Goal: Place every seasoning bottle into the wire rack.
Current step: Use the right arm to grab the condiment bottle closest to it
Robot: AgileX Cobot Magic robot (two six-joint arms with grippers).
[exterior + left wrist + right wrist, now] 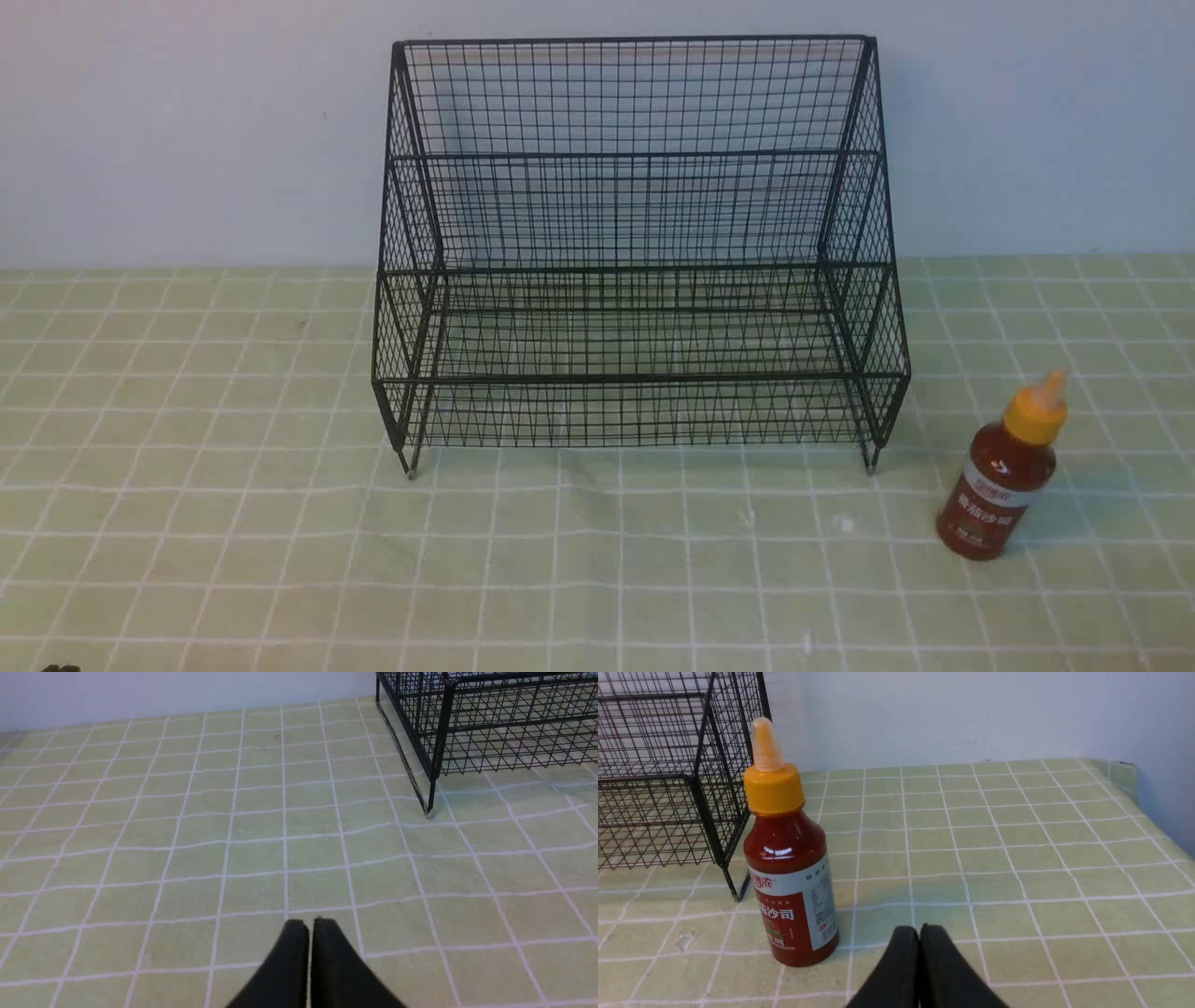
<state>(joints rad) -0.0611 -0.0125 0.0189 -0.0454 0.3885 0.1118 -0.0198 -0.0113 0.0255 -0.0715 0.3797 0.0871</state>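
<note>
The seasoning bottle (pixel 1004 476) is dark red with a yellow-orange nozzle cap and a white-and-red label. It stands upright on the cloth, just right of the wire rack's front right leg. The black wire rack (pixel 635 252) stands at the back centre with both tiers empty. In the right wrist view the bottle (pixel 790 858) stands close ahead and to one side of my right gripper (pixel 919 928), which is shut and empty. My left gripper (pixel 310 921) is shut and empty over bare cloth, with the rack's corner (pixel 467 728) ahead of it. Neither gripper shows in the front view.
A pale green checked cloth (pixel 280 523) covers the table. A light wall (pixel 187 131) rises right behind the rack. In the right wrist view a side wall (pixel 1157 742) closes off the table's far corner.
</note>
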